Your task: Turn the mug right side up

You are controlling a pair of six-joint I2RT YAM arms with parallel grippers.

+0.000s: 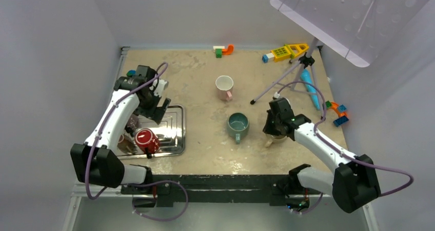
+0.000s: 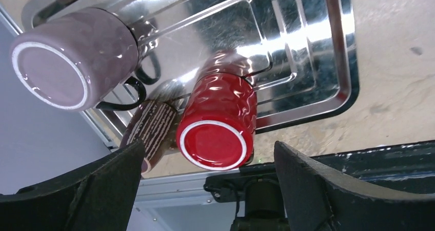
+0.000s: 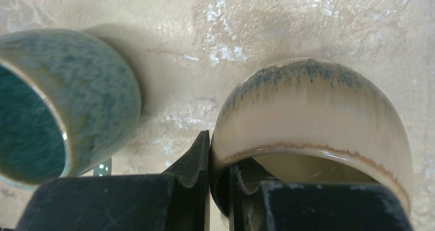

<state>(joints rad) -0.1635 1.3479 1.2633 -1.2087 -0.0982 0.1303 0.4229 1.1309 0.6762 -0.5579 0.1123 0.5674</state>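
Observation:
My right gripper is shut on the wall of a beige mug, one finger inside the rim and one outside. In the top view this gripper covers most of the beige mug, right of centre. The mug's mouth faces the wrist camera. On the left, my left gripper hangs open and empty above a metal tray. The tray holds a red mug, a purple mug and a brown striped mug, all base up. The red mug stands at the tray's front edge.
A teal mug stands mouth up just left of the beige one, close to my right fingers. A pink mug stands mouth up farther back. A tripod, a blue tube and small toys are at the back right.

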